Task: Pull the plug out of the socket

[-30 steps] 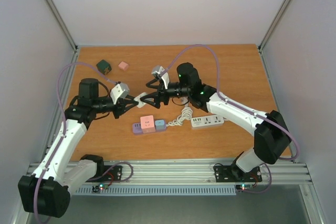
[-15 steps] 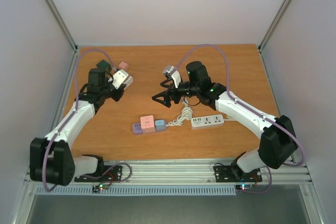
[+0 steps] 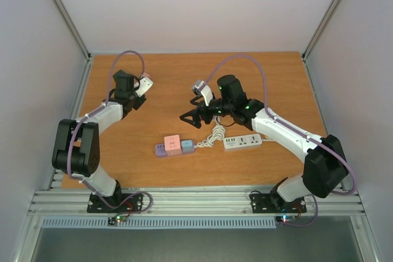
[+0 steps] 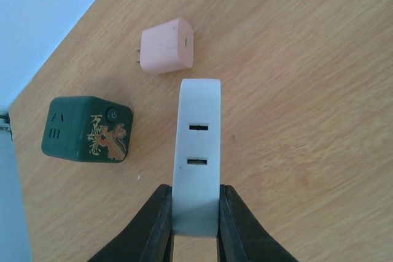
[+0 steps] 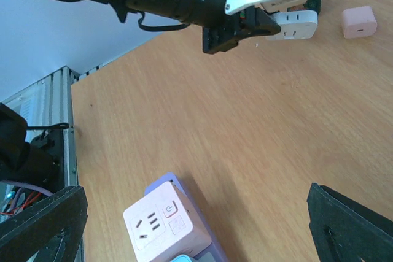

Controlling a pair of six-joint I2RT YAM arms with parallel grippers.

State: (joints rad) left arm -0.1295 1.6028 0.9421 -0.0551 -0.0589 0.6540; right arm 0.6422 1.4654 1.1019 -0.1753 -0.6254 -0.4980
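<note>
My left gripper [image 4: 195, 213] is shut on a white plug block [image 4: 196, 145] with two slots in its face. It holds the block low over the back-left of the table [image 3: 276, 84], beside a pink adapter [image 4: 167, 45] and a dark green cube socket [image 4: 86, 128]. In the top view that gripper [image 3: 136, 99] is far from the purple power strip [image 3: 161, 150]. A pink cube socket [image 3: 172, 144] and a blue plug [image 3: 187, 146] sit on the strip. My right gripper [image 3: 187, 118] is wide open and empty above the strip, and the pink cube [image 5: 163, 222] lies below its fingers [image 5: 43, 225].
A white power strip [image 3: 242, 142] with a coiled white cable [image 3: 214, 135] lies right of the purple strip. Metal frame posts and grey walls close in the sides and back. In the right wrist view the left gripper's white block [image 5: 295, 26] and the pink adapter [image 5: 359, 21] show at the top.
My left arm has swung from the table's middle to the back left, carrying the white plug block with it. My right gripper has drawn back a little to the right and stays open.
</note>
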